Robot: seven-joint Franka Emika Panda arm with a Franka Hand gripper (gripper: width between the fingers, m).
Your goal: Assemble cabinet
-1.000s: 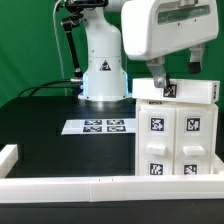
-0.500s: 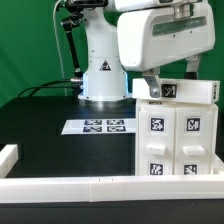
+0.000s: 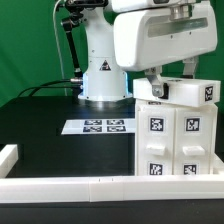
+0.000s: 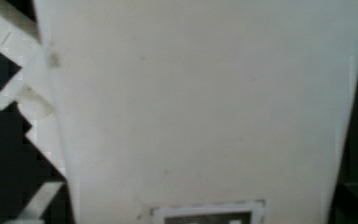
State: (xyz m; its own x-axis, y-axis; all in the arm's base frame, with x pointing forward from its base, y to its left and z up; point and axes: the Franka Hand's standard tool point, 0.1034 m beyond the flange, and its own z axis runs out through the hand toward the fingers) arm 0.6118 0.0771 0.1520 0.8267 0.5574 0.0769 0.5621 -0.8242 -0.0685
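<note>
The cabinet body (image 3: 176, 140) is a white box with tagged front panels, standing on the black table at the exterior view's right. A white top panel (image 3: 188, 93) lies across its top, with a tag near its right end. My gripper (image 3: 170, 82) comes down from above and is shut on this panel, one finger (image 3: 156, 86) at its near-left edge. In the wrist view the panel's white face (image 4: 202, 100) fills the frame, with a tag edge (image 4: 204, 213) showing. My fingers are hidden there.
The marker board (image 3: 103, 126) lies flat at the table's middle. A long low white border rail (image 3: 70, 186) runs along the front, with a short piece (image 3: 8, 156) at the left. The arm's white base (image 3: 103, 65) stands behind.
My gripper has turned over the cabinet top. The top panel has turned with it, and the tag at its right end now faces the exterior view more.
</note>
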